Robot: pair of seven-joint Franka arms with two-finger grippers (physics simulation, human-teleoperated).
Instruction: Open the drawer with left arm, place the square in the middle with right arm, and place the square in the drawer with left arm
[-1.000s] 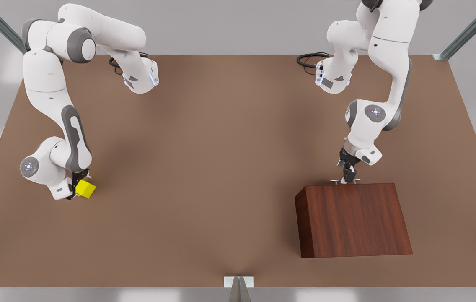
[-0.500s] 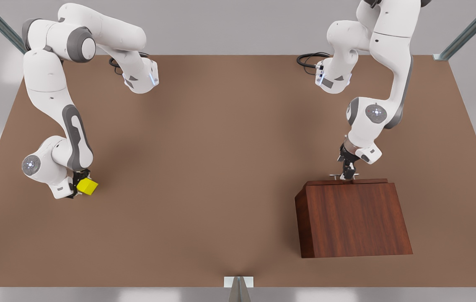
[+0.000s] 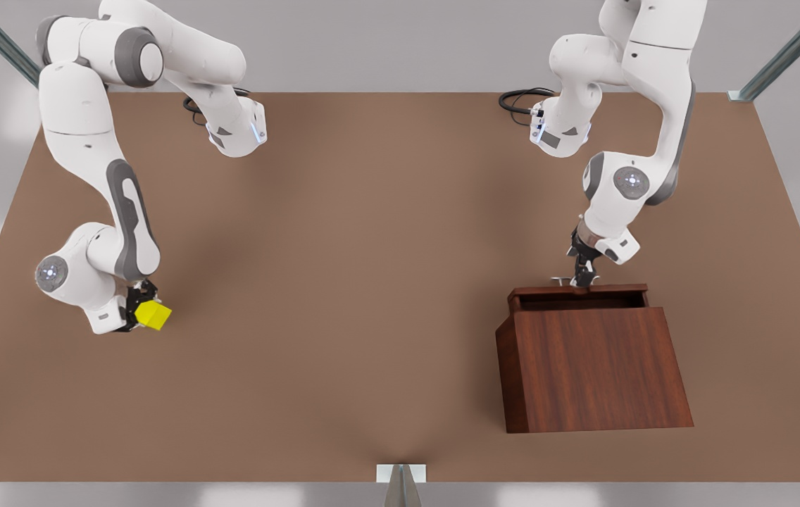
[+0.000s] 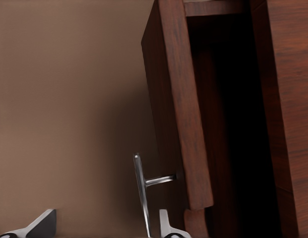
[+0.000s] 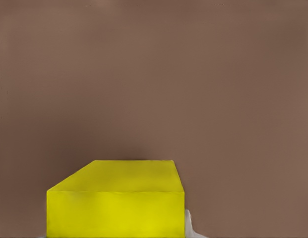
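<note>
One finger of the open left gripper hooks the handle, drawing the drawer partly out at right of frame, while the right gripper clasps the square at lower left, ready for the middle.

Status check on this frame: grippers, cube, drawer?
Left gripper on the drawer handle, drawer partly open. Right gripper holding the yellow cube at the front view's left. Tabletop between them bare.

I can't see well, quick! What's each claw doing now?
Left claw: open, one finger hooked behind the drawer handle.
Right claw: closed on the yellow square.
</note>
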